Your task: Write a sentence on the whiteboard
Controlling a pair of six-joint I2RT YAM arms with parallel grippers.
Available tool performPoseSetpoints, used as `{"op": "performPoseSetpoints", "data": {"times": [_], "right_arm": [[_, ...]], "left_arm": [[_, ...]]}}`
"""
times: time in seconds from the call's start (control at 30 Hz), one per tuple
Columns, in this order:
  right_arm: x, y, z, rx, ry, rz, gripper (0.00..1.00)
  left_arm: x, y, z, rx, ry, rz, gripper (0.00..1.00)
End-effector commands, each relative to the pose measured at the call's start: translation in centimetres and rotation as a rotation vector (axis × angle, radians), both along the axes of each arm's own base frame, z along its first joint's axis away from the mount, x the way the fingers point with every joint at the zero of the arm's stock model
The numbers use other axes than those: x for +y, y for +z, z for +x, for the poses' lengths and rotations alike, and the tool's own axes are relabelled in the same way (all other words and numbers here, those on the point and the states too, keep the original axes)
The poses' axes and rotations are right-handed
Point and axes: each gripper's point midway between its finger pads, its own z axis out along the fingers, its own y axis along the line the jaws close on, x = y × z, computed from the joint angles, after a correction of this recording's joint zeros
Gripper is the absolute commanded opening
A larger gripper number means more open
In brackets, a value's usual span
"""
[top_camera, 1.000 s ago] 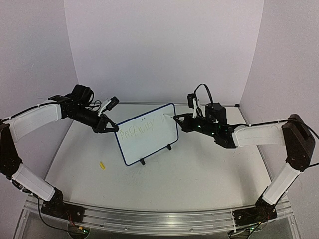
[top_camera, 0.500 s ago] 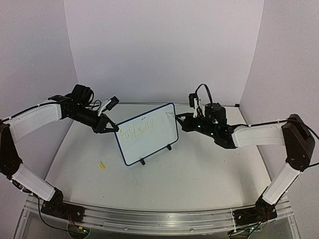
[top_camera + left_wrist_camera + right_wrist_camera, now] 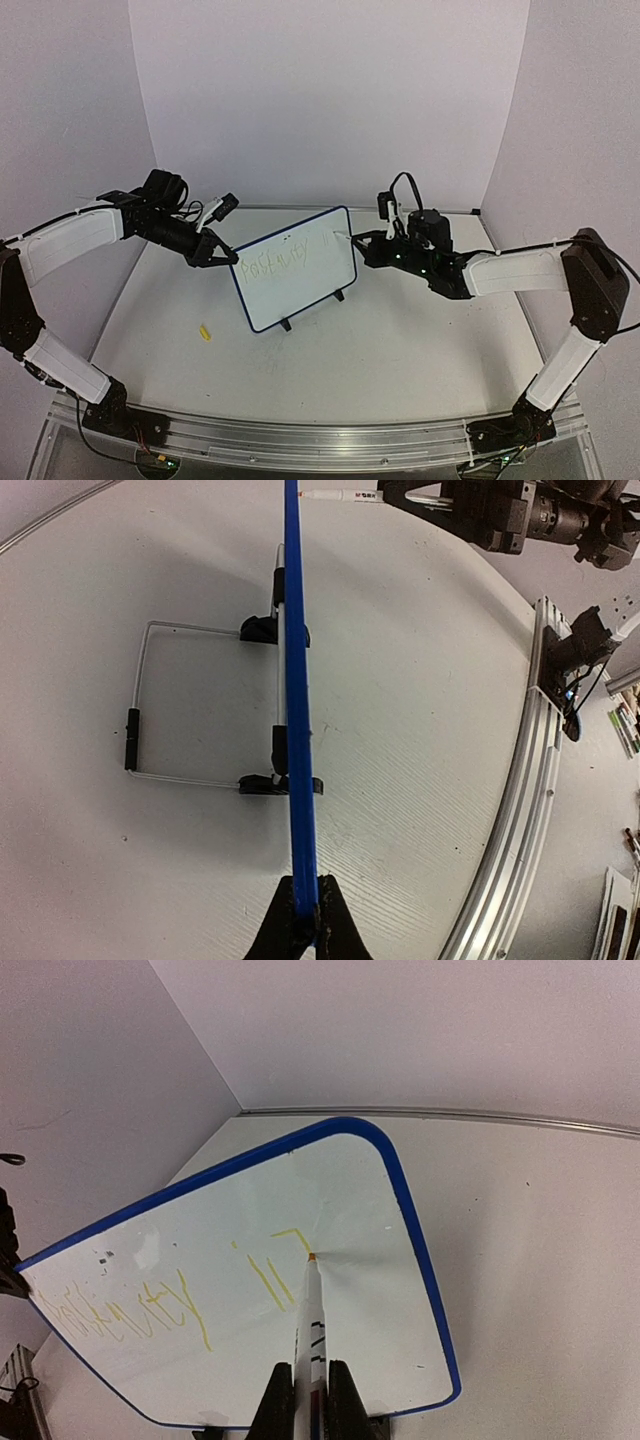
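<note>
- Whiteboard point(image 3: 295, 288): its blue frame is pinched at the board's 9 o'clock edge by the left jaws, which are pressed together on the rim with one finger point(image 3: 285, 932) on each face.
- Right jaws: closed on the barrel of a white marker point(image 3: 313, 1325), which runs straight out between the two fingers.
- Marker tip: touching the writing face near the board's 2 o'clock corner, at the lower end of a short yellow hooked stroke.
- Sentence point(image 3: 140, 1310): thin yellow handwriting, one word running from the 9 o'clock side toward the middle, then two short slanted strokes just at 9 o'clock of the tip. The letters cannot be read with certainty.
- Board position: near the centre of the bench point(image 3: 400, 350), standing on its two black feet point(image 3: 272, 630); a wire stand point(image 3: 140, 705) extends from the feet behind the board.
- Left wrist view: the board appears edge-on as one blue line.
- Yellow cap point(image 3: 204, 332): lying on the bench at 8 o'clock of the board, apart from it.
- Metal rail point(image 3: 320, 442): runs along the 6 o'clock edge of the bench and carries both arm bases.
</note>
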Motion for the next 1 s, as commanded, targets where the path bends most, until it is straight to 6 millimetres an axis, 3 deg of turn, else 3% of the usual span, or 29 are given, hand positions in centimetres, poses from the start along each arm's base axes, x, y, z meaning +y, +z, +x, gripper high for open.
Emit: {"op": "performPoseSetpoints", "data": {"times": [0.0, 0.47, 0.97], "right_arm": [[-0.2, -1.9, 0.2, 0.042, -0.026, -0.021, 0.0], [-0.7, -3.5, 0.1, 0.08, -0.05, -0.036, 0.0], [-0.9, -1.5, -0.5, 0.049, -0.032, -0.021, 0.0]], "left_arm": [[-0.3, 0.5, -0.2, -0.005, -0.024, 0.0, 0.0], [-0.3, 0.6, -0.2, -0.007, -0.022, -0.002, 0.0], [-0.3, 0.7, -0.1, -0.008, -0.014, 0.0, 0.0]]}}
